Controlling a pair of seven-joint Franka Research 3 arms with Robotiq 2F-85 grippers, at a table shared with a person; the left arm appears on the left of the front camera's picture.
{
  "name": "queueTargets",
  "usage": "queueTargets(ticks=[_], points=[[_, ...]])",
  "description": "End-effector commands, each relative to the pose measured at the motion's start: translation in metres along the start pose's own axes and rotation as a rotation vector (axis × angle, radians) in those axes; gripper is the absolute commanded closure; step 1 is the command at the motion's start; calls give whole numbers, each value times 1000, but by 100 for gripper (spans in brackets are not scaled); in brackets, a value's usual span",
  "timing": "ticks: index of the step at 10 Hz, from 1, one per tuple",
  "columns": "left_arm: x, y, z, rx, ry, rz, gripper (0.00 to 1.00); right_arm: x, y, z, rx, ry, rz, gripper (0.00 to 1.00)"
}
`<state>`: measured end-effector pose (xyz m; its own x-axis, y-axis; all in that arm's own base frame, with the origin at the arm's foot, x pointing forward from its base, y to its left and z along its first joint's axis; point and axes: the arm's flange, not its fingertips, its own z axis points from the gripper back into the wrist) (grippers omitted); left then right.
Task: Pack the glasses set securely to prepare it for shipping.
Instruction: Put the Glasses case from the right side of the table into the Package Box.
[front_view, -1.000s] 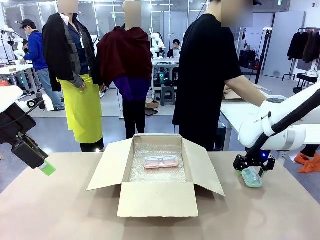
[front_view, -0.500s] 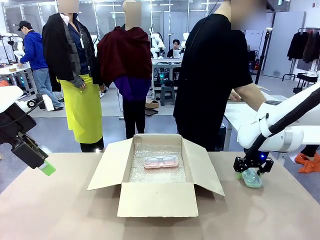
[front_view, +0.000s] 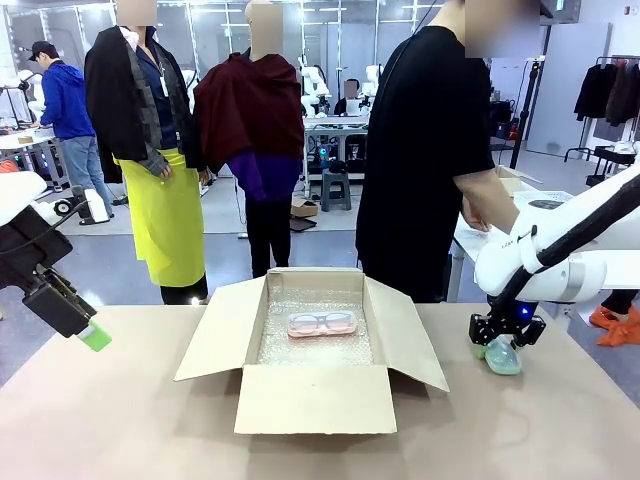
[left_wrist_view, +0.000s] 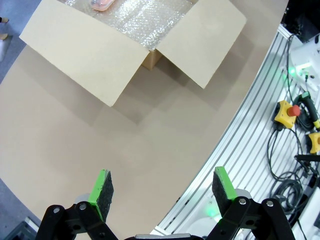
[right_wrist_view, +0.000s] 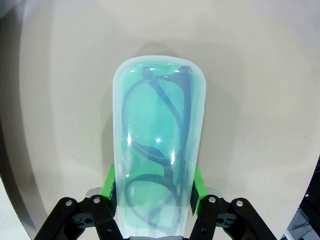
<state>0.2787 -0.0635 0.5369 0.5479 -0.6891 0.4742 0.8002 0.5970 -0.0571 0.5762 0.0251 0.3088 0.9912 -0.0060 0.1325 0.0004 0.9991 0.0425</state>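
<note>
The pink case (front_view: 322, 323) with spectacles lies on bubble wrap inside the open cardboard box (front_view: 305, 400); a corner of the pink case (left_wrist_view: 102, 4) shows at the top of the left wrist view. The pale mint green case (front_view: 502, 355) sits at the table's right side, and the dark spectacles inside it show through its clear top. My right gripper (front_view: 505, 338) is shut on the mint green case (right_wrist_view: 159, 145), its pads (right_wrist_view: 196, 187) pressed to both long sides. My left gripper (front_view: 90, 332) hangs open over the table's left side, nothing between its fingers (left_wrist_view: 102, 192).
The box (left_wrist_view: 130, 45) has all its flaps spread outward on the brown table (front_view: 120, 420). A person in black (front_view: 420, 150) stands at the far side, right of the box. The table's metal edge and cables (left_wrist_view: 295, 120) show in the left wrist view.
The person has shifted and drawn an arm back in. My right gripper has come down a little and closed on the mint green case. The left arm has not moved.
</note>
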Motion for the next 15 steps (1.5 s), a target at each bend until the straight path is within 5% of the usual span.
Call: queueTargets(ticks=[1, 6, 9, 12, 15], points=[[1, 0, 1, -11, -14, -7, 0, 4, 5, 9, 19, -6, 7, 61], [1, 0, 1, -11, -14, -7, 0, 16, 0, 132, 14, -145, 45, 61], [1, 0, 1, -11, -14, -7, 0, 22, 8, 183, 69, -129, 159, 61], [1, 0, 1, -11, -14, -7, 0, 15, 52, 234, 112, -22, 855, 61], [1, 0, 1, -11, -14, -7, 0, 9, 104, 234, 172, 21, 1201, 61]])
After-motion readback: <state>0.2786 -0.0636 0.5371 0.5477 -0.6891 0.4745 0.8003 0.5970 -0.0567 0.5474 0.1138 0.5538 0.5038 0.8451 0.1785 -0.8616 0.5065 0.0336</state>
